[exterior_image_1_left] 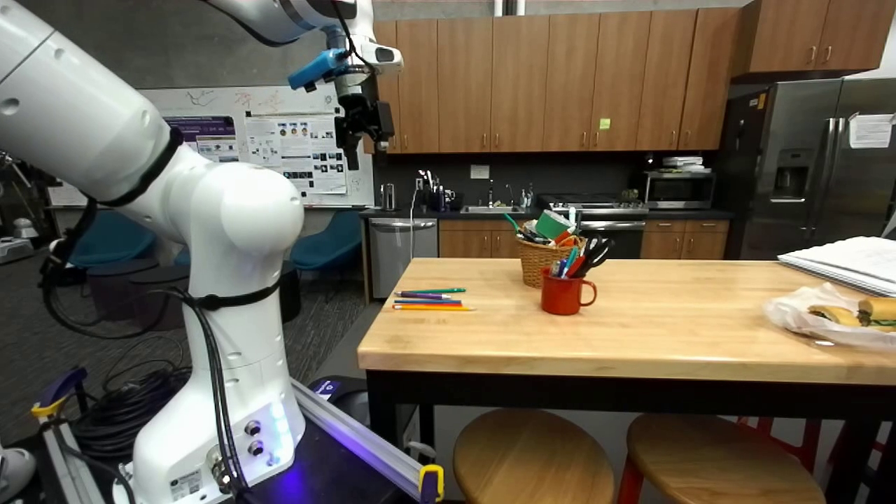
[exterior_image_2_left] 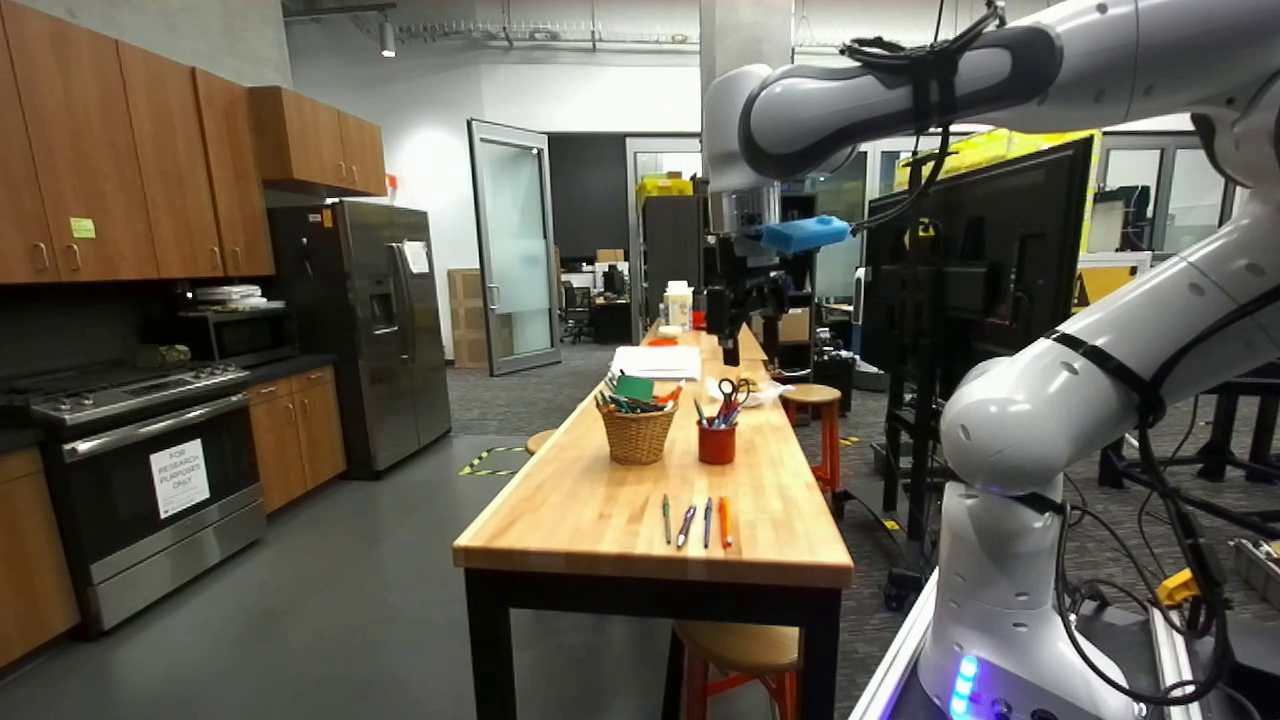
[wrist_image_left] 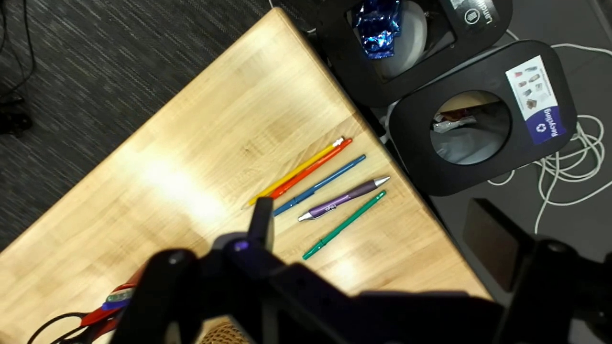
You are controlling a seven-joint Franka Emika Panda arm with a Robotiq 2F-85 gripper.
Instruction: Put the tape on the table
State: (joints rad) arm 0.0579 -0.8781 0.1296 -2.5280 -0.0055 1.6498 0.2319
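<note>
The tape appears to be a green roll (exterior_image_1_left: 551,224) with a white edge. It lies on top of the pens in a wicker basket (exterior_image_1_left: 534,264), and shows as a green patch (exterior_image_2_left: 634,388) in an exterior view. The basket (exterior_image_2_left: 638,438) stands on the wooden table (exterior_image_1_left: 665,336). In the wrist view only a bit of the basket (wrist_image_left: 224,334) shows and the tape is hidden. My gripper (wrist_image_left: 380,229) is open with nothing between its fingers. In both exterior views the gripper (exterior_image_1_left: 366,148) (exterior_image_2_left: 742,325) hangs high above the table level, apart from the basket.
A red mug (exterior_image_1_left: 562,297) with scissors and pens stands beside the basket. Several pens (wrist_image_left: 344,198) lie in a row near the table's end. A wrapped sandwich (exterior_image_1_left: 836,315) and a paper stack (exterior_image_1_left: 850,262) lie farther along. Bins (wrist_image_left: 416,119) stand beyond the table edge.
</note>
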